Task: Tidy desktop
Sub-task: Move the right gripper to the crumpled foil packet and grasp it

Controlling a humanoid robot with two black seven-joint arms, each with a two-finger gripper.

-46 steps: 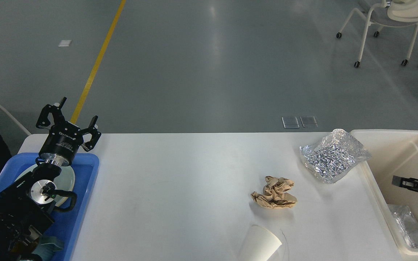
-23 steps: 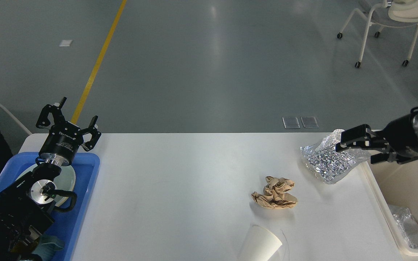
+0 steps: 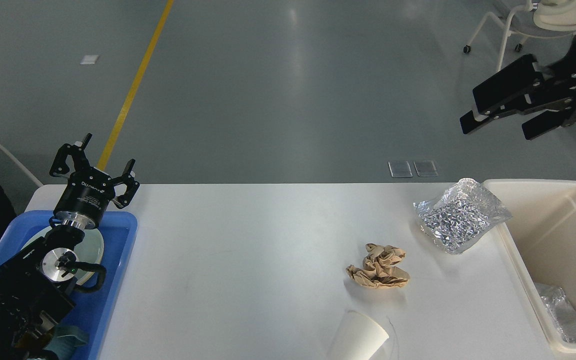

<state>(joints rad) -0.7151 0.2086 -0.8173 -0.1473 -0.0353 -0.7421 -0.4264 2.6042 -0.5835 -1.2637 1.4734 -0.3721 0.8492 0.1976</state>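
Here, wide white matte desktop [image 3: 248, 260], rounded corners, smooth surface.

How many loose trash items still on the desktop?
3. Silver foil bag far right beside the cream bin; crumpled brown paper right of centre; white paper cup on its side at the near edge, partly cut off. The desktop extends below frame; more may be hidden.
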